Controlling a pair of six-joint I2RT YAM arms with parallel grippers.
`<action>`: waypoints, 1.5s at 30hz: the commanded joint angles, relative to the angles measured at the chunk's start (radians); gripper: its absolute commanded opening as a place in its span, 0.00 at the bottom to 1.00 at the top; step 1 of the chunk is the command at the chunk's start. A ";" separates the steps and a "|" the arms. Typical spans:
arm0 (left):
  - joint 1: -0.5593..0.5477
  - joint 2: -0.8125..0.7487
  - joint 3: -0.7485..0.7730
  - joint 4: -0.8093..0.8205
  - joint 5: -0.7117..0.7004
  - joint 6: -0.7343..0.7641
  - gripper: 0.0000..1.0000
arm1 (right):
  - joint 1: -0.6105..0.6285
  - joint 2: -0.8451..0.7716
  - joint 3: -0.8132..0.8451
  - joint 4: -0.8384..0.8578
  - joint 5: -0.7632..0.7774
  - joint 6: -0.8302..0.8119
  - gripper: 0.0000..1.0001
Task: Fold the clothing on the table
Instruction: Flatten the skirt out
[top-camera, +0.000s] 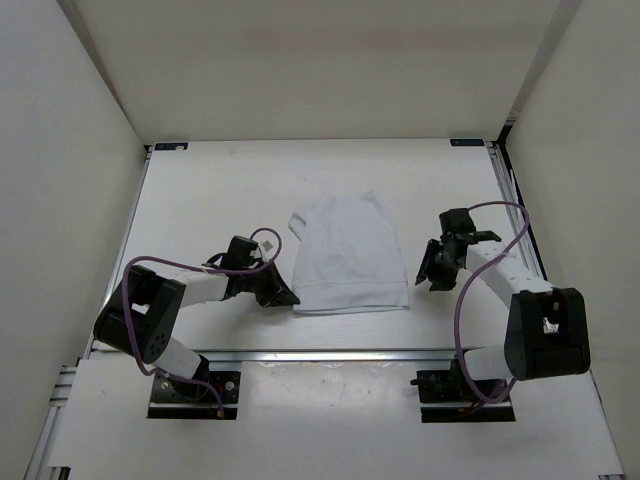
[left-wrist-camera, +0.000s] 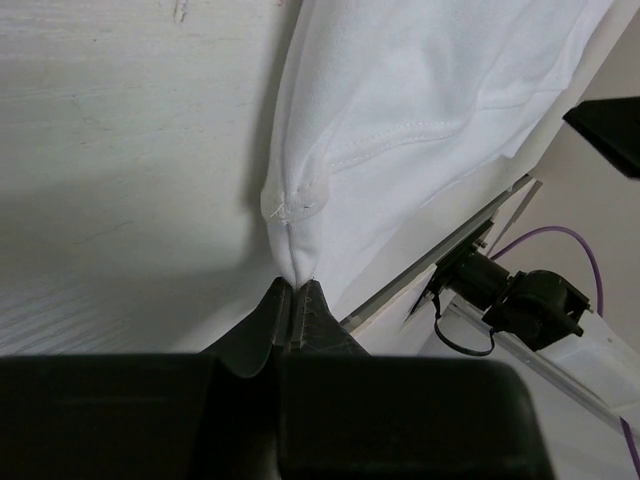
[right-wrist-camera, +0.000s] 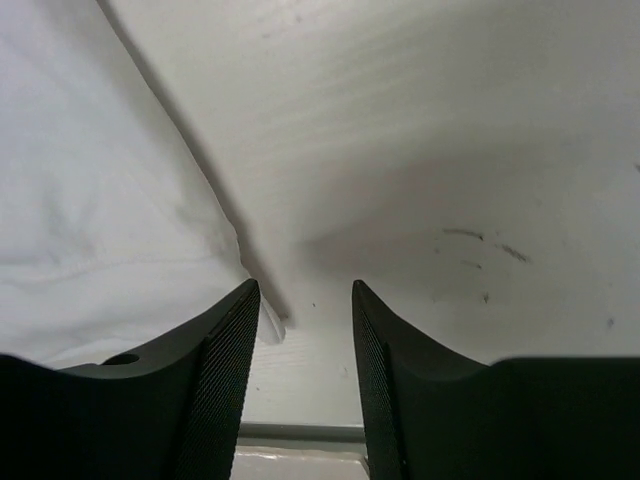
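Fingers of your left gripper (left-wrist-camera: 291, 305) press together on the near left corner of the clothing (top-camera: 350, 255), hiding the pinched tip. Your right gripper (right-wrist-camera: 305, 300) has its fingers apart and empty beside the clothing's right edge, which one finger partly covers. The clothing lies around the middle of the table (top-camera: 200, 190).

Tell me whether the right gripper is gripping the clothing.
No, the right gripper stands open over bare table, with the clothing lying just beside one finger.
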 joint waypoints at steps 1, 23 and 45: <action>0.011 -0.010 -0.002 -0.024 0.001 0.032 0.00 | -0.026 0.040 -0.023 0.139 -0.105 -0.011 0.47; 0.032 -0.036 -0.043 -0.015 -0.018 0.022 0.00 | -0.017 -0.107 -0.296 0.079 -0.227 0.041 0.00; 0.106 0.065 0.727 -0.268 -0.024 0.248 0.00 | 0.053 0.100 0.604 -0.053 -0.055 -0.155 0.00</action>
